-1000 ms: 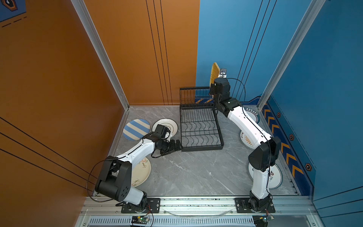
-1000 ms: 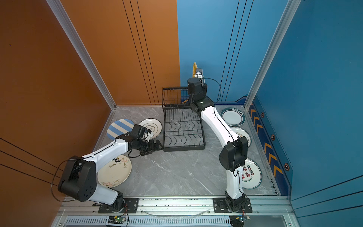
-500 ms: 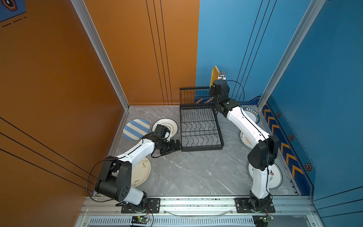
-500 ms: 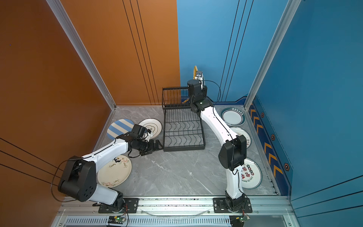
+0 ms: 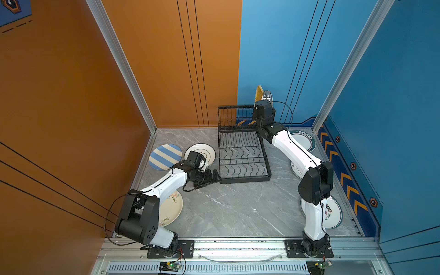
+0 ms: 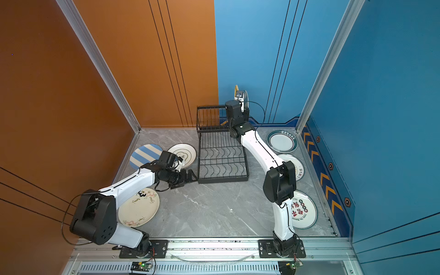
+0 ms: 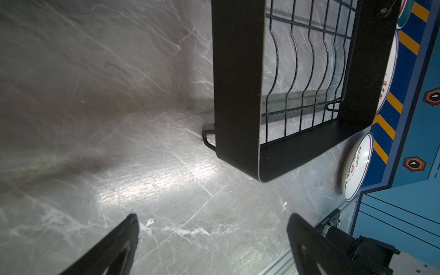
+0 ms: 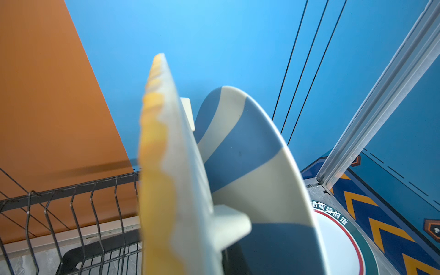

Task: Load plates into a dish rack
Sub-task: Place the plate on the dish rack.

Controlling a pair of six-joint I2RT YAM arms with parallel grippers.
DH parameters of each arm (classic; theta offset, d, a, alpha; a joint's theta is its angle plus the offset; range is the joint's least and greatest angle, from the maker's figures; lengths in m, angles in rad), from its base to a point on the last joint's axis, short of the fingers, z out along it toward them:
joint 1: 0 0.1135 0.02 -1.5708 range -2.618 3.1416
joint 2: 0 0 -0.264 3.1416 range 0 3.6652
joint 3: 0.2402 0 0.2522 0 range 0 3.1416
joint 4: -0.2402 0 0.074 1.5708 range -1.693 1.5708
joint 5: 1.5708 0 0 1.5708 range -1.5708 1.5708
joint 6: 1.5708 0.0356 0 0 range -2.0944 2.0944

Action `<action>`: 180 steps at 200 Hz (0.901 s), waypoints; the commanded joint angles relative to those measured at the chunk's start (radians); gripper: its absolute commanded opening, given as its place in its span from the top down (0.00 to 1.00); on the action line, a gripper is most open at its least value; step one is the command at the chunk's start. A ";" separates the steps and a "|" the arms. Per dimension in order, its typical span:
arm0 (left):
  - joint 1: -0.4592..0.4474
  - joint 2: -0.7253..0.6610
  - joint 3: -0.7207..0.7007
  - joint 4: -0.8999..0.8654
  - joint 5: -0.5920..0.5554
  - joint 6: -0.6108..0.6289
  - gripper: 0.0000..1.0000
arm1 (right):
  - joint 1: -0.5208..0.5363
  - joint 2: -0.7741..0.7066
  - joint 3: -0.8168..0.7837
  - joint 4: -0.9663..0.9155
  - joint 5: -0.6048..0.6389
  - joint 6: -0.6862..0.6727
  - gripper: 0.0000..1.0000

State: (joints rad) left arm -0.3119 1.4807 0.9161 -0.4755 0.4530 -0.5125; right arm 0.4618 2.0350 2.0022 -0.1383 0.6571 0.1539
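My right claw (image 8: 204, 214) is clenched on the yellow woven rounded-square plate (image 5: 258, 93), which stands on edge above the raised back tier of the black wire dish rack (image 5: 245, 180). A blue-and-cream striped plate (image 8: 250, 154) stands just beside the claw. My left claw (image 7: 214, 221) is released and empty, low over the grey marble surface (image 5: 238, 209), with the rack's near corner just ahead of it.

orange wall panels (image 5: 71, 95) meet blue wall panels (image 5: 273, 59) at the back, framed by slanting aluminium posts (image 5: 123, 62). the worktop (image 5: 238, 209) is glossy grey marble with pale veins. an orange chevron band (image 5: 345, 178) skirts the blue side; an aluminium rail (image 5: 238, 245) fronts it.
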 commanded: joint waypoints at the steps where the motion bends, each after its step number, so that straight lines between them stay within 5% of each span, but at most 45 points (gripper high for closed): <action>1: 0.014 -0.022 -0.016 -0.020 0.000 0.013 0.02 | 0.006 -0.041 -0.023 0.041 0.039 0.021 0.84; 31: 0.015 -0.022 -0.014 -0.020 0.002 0.016 0.02 | 0.009 -0.055 -0.032 0.039 0.042 0.019 0.71; 180: 0.033 -0.069 -0.035 -0.021 -0.039 0.006 0.02 | 0.074 -0.239 -0.141 -0.080 0.025 0.075 0.37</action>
State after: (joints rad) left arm -0.2928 1.4425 0.8993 -0.4759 0.4469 -0.5125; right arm 0.5201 1.8683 1.9099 -0.1493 0.6853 0.1818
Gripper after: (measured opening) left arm 0.981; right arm 0.610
